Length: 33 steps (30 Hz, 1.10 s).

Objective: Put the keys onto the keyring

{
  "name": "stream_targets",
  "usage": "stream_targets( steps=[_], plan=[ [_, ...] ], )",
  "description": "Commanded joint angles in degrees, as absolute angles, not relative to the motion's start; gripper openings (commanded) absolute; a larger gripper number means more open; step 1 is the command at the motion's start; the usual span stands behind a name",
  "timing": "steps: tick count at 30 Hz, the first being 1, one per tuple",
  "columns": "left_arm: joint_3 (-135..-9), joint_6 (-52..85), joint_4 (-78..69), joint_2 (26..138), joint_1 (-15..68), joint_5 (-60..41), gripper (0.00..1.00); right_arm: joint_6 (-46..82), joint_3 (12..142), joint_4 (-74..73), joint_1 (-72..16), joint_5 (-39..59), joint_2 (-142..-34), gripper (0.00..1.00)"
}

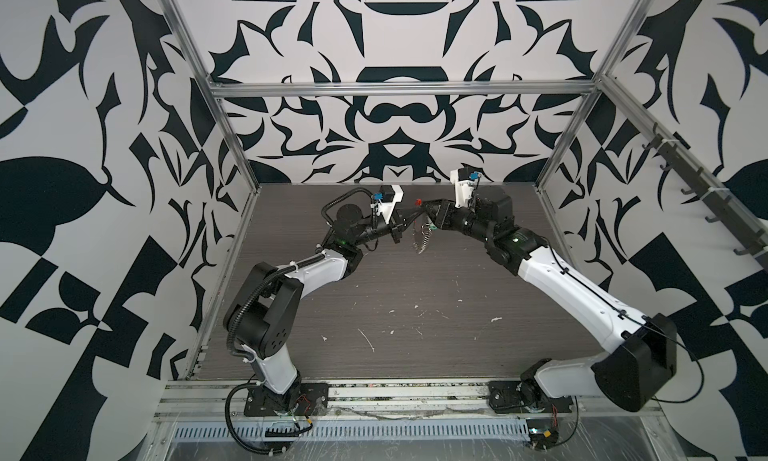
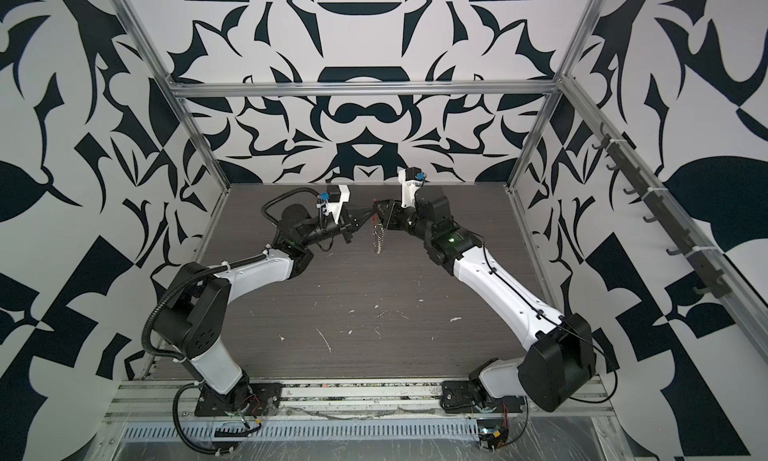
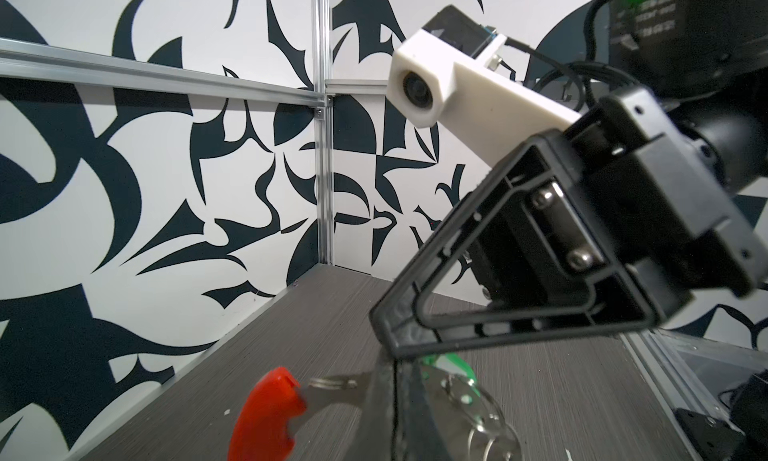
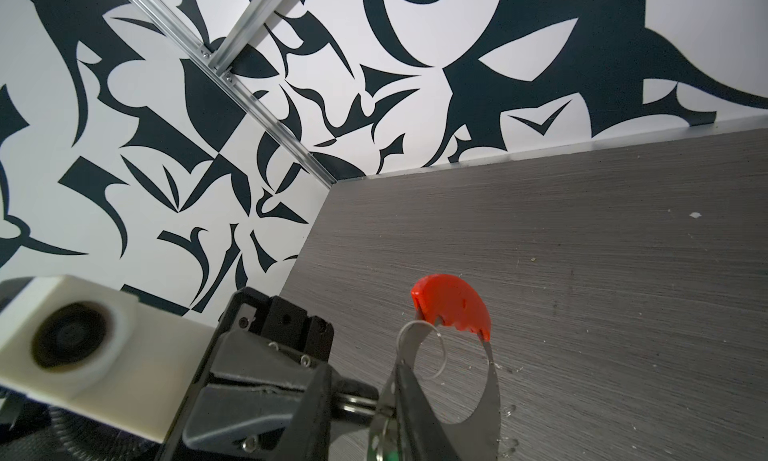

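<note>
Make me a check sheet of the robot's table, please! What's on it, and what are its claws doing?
Surface: grey wood-grain table, scuffed.
Job's things: keyring with its red piece, held up off the table between both arms, small rings dangling below; green keys right at the loop, can't tell if threaded on.
Clutter: white flecks on the table.
Grippers: left gripper shut on the keyring's metal band; right gripper part open by the keys.
Cables: black ribbed hose along the left arm.
Surroundings: black-and-white patterned walls, metal frame, hook rail.
</note>
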State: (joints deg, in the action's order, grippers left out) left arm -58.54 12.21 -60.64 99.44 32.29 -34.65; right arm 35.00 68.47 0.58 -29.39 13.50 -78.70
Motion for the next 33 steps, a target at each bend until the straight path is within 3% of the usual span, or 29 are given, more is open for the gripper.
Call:
stream_targets(
  steps=[1,8,19,33],
  plan=[
    [-58.5,14.8,-70.5,100.0,33.4,-32.6,0.0,35.6,67.5,-1.2,-30.3,12.3,-78.2,0.28],
    [-56.8,13.1,-69.6,99.0,33.4,-32.1,0.0,31.7,70.7,2.4,-28.9,10.9,-76.7,0.29],
    [-56.5,11.9,-66.9,96.8,33.1,-33.7,0.0,25.4,74.0,8.2,-25.0,17.3,-76.4,0.36],
    [-57.2,14.6,-67.2,95.8,32.1,-35.9,0.0,28.8,70.8,3.6,-21.6,23.9,-75.6,0.38]
  ],
)
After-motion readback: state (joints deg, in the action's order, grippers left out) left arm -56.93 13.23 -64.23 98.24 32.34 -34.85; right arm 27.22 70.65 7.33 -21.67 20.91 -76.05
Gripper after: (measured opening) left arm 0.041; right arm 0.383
